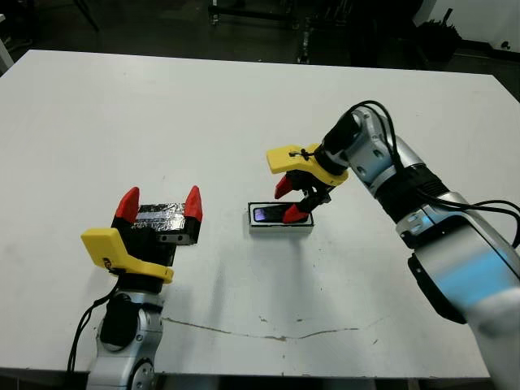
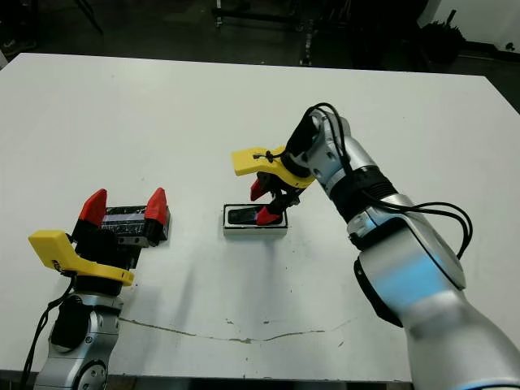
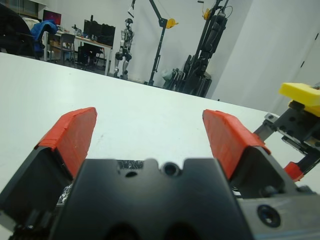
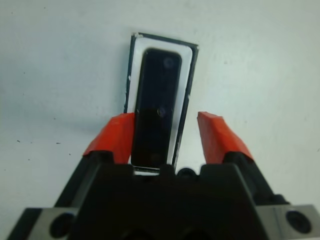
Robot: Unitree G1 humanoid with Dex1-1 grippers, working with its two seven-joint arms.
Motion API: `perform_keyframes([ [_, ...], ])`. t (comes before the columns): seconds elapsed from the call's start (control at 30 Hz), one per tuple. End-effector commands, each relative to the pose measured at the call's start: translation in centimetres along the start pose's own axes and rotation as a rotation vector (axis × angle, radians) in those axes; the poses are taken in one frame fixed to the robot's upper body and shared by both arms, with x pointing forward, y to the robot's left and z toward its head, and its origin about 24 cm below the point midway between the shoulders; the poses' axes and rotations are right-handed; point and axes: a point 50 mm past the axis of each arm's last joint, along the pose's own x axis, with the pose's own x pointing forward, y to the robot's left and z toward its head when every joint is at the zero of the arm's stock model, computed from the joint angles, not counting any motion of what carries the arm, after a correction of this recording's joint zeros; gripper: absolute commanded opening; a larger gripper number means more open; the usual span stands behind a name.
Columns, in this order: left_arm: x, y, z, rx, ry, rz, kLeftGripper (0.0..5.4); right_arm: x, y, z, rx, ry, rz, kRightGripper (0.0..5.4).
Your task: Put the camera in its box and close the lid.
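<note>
White tabletop fills my head view, matte, with a thin dark crack line [image 1: 268, 333] along its near edge. Nearest me on the left, my left gripper [image 1: 160, 205] sits low with its red-tipped fingers spread wide, straddling the lid [image 1: 166, 217], a black rectangle whose crinkled silvery top catches the light; the fingertips flank it, but I cannot tell whether they touch it. Toward the middle of the table lies the box [image 4: 132, 60], a shallow tray with a white lining and a thin black rim. The camera [image 4: 157, 100], a slim glossy black bar with rounded corners, lies flat inside it, framed by the lining on its far end and both long sides. My right gripper [image 1: 290, 201] hangs over the tray's right end, fingers released, one on each side of the bar. Bare table runs wide around the box. Beyond the far edge, the left wrist view shows equipment stands [image 3: 210, 45] against a pale wall.
</note>
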Motion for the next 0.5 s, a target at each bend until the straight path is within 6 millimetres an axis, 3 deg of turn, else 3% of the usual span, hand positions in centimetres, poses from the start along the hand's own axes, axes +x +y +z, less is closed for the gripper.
perform_keyframes([
  [0.03, -0.1, 0.1, -0.3, 0.001, 0.013, -0.002, 5.4, -2.1, -0.4, -1.0, 0.057, -0.005, -0.041, 3.87],
  [0.4, 0.1, 0.1, -0.4, 0.005, 0.015, 0.003, 5.4, -8.2, -0.9, -1.2, 0.123, -0.146, -0.16, 5.39],
  [0.5, 0.1, 0.0, -0.4, 0.003, 0.012, 0.001, 5.4, -10.2, -0.7, -1.1, 0.077, -0.195, -0.199, 5.39],
])
